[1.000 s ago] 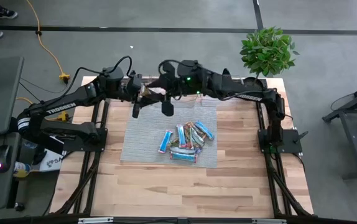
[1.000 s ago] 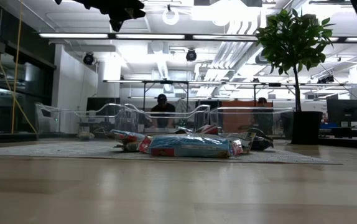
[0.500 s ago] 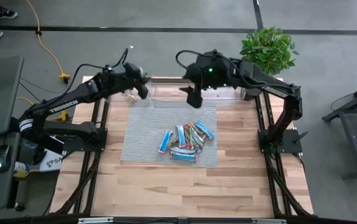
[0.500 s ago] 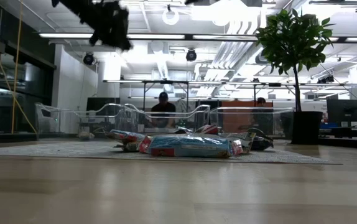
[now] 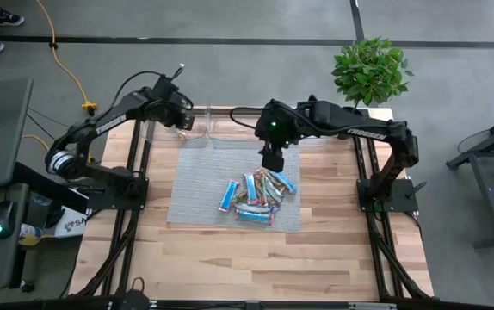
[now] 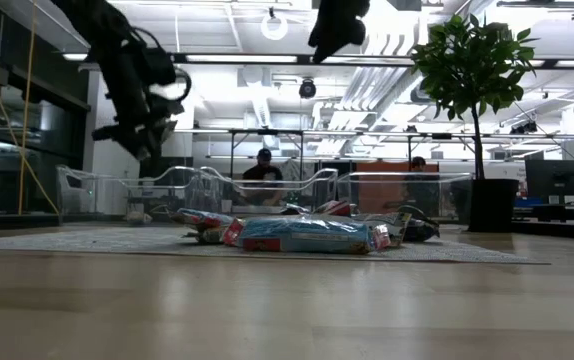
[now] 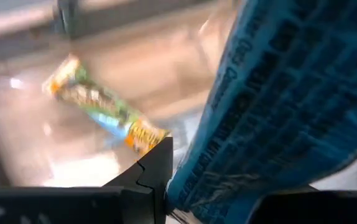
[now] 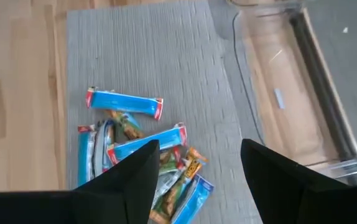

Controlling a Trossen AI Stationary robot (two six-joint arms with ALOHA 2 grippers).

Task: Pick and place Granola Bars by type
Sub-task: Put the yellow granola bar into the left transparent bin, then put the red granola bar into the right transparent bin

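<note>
Several granola bars (image 5: 256, 194) lie heaped on a grey mat (image 5: 200, 176). Most have blue wrappers with red ends, and some are green and yellow (image 8: 166, 168). My right gripper (image 5: 270, 161) hangs open above the far side of the heap, and its wrist view looks down on the bars between the two fingers (image 8: 197, 177). My left gripper (image 5: 182, 119) is over the left clear bin (image 5: 157, 129) at the table's far edge, shut on a blue bar (image 7: 278, 106). One green-and-yellow bar (image 7: 101, 102) lies flat on that bin's floor. My left gripper pinches the blue-wrapped bar between its two fingers, near the crimped end (image 7: 194, 186) beside the finger (image 7: 150, 171). The rest of the bar sticks out past the fingers. It is lifted clear, above the floor of the clear bin.
Clear plastic bins (image 5: 238, 125) stand in a row along the far edge of the mat, seen low in the low view (image 6: 217, 190). A potted plant (image 5: 369, 71) stands at the far right corner. Bare wood table (image 5: 247, 258) lies nearer than the mat.
The two grippers were close together over the far middle of the mat. My left gripper then swung toward the table's left and came down over the left bin, carrying the blue bar. My right gripper moved right, then toward the near side, over the heap.
</note>
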